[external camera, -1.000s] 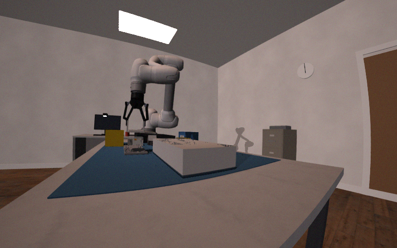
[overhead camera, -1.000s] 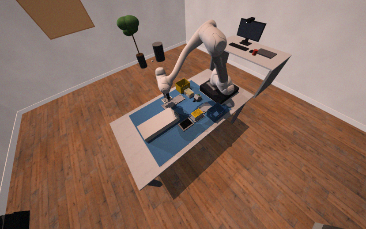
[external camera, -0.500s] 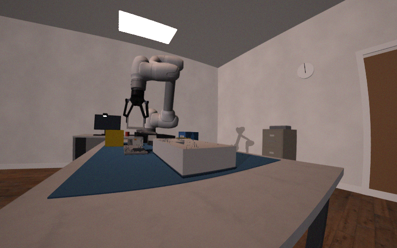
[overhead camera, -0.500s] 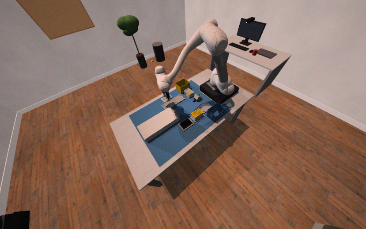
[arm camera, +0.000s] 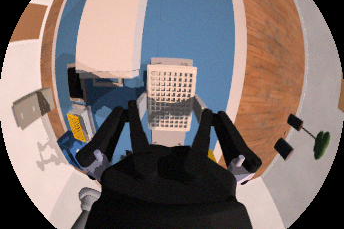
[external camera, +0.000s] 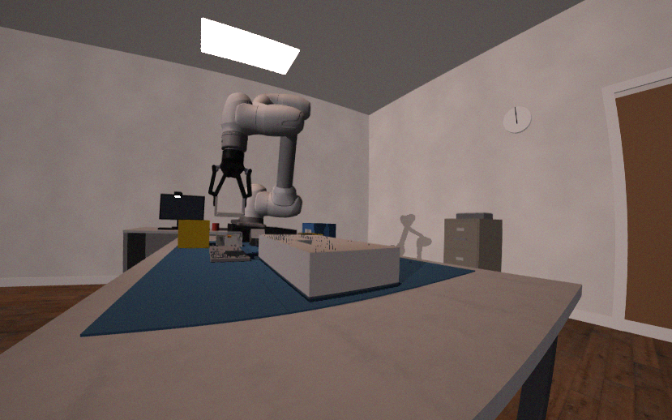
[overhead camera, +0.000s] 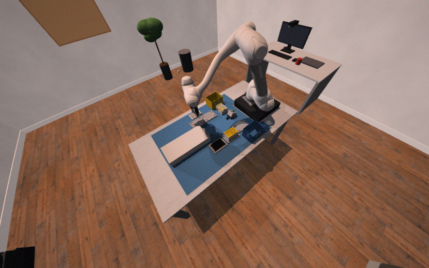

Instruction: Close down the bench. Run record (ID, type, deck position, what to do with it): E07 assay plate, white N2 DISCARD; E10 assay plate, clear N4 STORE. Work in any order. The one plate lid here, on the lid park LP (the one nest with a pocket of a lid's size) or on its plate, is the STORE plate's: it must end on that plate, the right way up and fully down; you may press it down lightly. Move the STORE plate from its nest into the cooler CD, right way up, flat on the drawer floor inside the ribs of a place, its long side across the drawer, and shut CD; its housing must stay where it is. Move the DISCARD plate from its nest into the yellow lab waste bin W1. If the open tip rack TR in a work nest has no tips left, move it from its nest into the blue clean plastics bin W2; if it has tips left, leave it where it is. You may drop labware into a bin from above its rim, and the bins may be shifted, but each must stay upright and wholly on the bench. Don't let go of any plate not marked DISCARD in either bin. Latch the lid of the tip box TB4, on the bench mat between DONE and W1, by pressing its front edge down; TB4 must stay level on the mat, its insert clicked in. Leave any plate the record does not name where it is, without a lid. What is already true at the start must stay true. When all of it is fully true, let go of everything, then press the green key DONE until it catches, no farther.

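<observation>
While aloft, claw [external camera: 230,200] around white assay plate [external camera: 229,210].

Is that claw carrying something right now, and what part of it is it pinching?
Yes. The gripper carries a white assay plate, lifted above the blue mat. Its fingers pinch the plate's two opposite side edges, near one end.

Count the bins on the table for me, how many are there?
2. The yellow bin sits at the blue mat's far edge, close to the gripper. The blue bin sits at the other side, near the arm's black base. None looks hidden.
</observation>
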Controlling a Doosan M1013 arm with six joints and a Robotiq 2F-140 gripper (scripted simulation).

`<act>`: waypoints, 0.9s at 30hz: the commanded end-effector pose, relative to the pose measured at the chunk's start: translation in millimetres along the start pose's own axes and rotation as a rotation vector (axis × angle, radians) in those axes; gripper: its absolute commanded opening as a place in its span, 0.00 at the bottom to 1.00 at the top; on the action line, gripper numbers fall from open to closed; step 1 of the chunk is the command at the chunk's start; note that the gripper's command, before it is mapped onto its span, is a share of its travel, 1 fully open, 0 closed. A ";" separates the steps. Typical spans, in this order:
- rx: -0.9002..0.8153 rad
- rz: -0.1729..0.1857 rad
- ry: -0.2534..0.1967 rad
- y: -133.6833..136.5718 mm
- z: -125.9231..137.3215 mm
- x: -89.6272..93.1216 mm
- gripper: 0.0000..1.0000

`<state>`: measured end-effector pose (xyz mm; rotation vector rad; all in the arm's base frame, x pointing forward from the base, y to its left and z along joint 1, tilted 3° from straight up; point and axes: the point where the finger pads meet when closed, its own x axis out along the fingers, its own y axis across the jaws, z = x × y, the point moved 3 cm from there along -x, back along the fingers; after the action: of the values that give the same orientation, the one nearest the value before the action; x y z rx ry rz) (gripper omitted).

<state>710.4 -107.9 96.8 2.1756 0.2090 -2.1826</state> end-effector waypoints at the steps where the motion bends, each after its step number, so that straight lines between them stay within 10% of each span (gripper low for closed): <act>1: 0.003 0.000 0.000 2.2 6.4 -0.1 0.00; 27: 0.003 0.000 0.000 22.1 61.6 -0.1 0.00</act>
<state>655.2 -136.3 95.4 2.1767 0.2059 -2.1846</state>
